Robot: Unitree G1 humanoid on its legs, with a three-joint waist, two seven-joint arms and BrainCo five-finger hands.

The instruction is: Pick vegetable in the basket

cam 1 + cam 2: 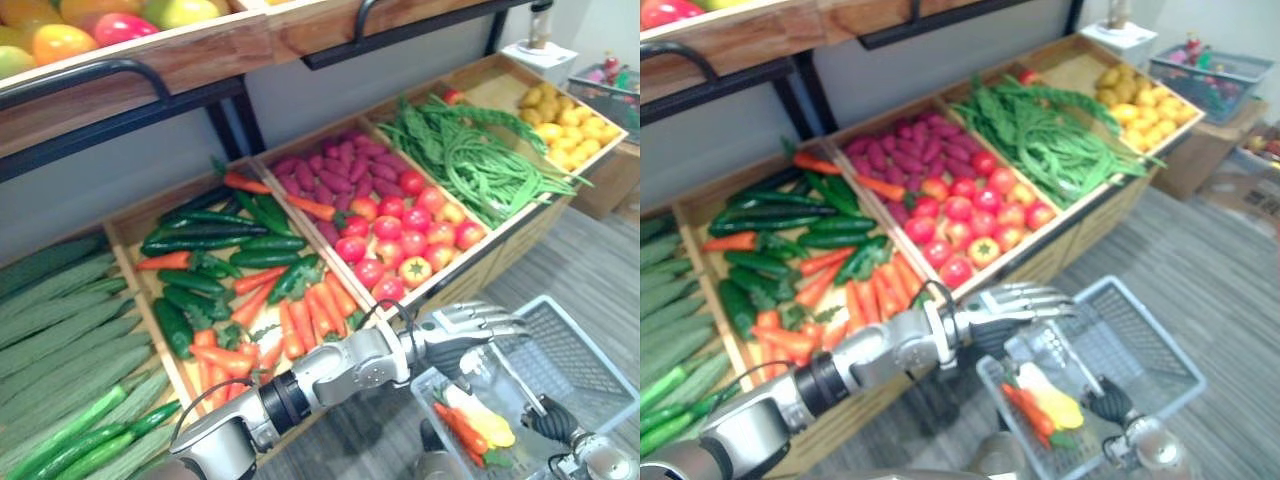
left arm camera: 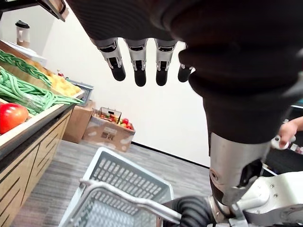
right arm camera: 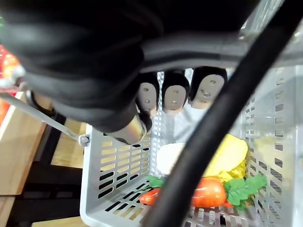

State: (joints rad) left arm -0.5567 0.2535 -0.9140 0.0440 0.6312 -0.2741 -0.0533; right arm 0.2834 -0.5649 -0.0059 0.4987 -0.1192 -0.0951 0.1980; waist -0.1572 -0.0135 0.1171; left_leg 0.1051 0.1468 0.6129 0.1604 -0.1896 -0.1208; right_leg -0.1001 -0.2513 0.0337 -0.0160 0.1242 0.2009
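Carrying the produce: the wooden stand [image 1: 120,228], which I see as a row of sloped crates.
Basket: the grey basket [image 1: 590,350] hangs in front of the stand, on my right side.
Nearest crate: the carrots [image 1: 310,315] lie by the front edge of the crate they share with dark cucumbers [image 1: 215,240]. The tomatoes [image 1: 400,240] are one crate further right.
Left hand: my left hand [image 1: 470,325] hovers over the basket's rim on the stand side. Its fingers are straight and side by side, and it holds nothing.
Right hand: my right hand [image 1: 550,420] has its fingers curled round the handle [image 2: 128,196] and carries the basket.
Already in the basket: two carrots lie beside a yellow vegetable [image 3: 232,153] at the basket's near end.
Deciding relation: the stand's carrots lie back and to the left of my left fingertips. Most of them have their long axis running from front edge to back edge, a few slanted.
Judgement: the left hand is the free one and the nearer one. I'd swing it back over the crate's front edge and close across a carrot's width.
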